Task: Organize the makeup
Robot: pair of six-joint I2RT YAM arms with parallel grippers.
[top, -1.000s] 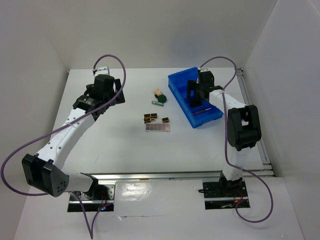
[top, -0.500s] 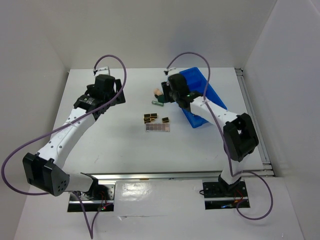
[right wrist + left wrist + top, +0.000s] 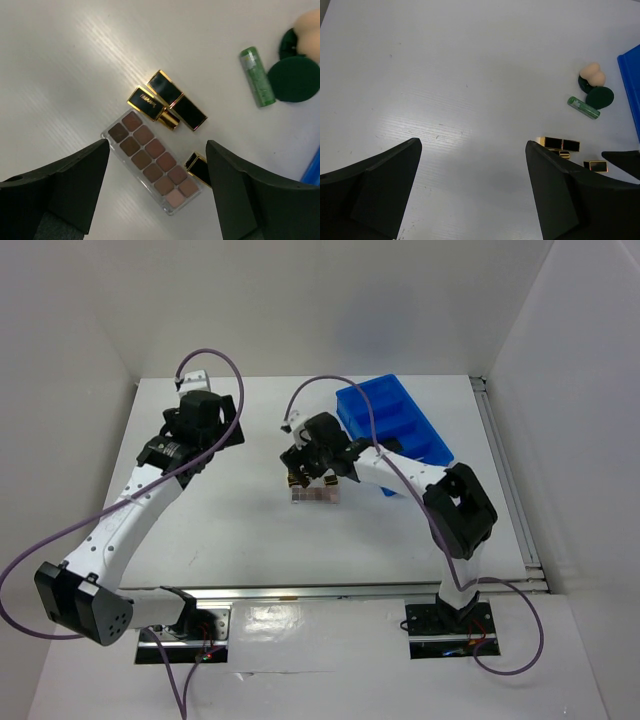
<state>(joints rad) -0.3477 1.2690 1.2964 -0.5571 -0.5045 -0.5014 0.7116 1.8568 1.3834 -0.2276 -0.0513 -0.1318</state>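
Here the right end effector [image 3: 156, 145] hovers over the white bench [image 3: 60, 60] with its two fingers spread wide and nothing held. Directly beneath it, between the fingers, lies the pinkish-brown palette [image 3: 152, 160], flat with its colour pans facing up. Its long axis runs diagonally across the line between the fingers, so neither long edge faces a finger squarely. Two black-gold lipstick tubes [image 3: 177, 100] lie just beyond the palette's far long edge, roughly parallel to it, and a third sits at its other side. Past the finger on the right of the wrist view are the green tube [image 3: 256, 76], the dark round piece [image 3: 295, 77] and the beige sponge [image 3: 309, 22], with the blue bin [image 3: 400, 430] farther that way. The likely trouble is that closing now would catch the palette on its corners and spin it, or nip a lipstick along with it. The left end effector [image 3: 473, 145] is also spread and empty, well apart from the makeup.
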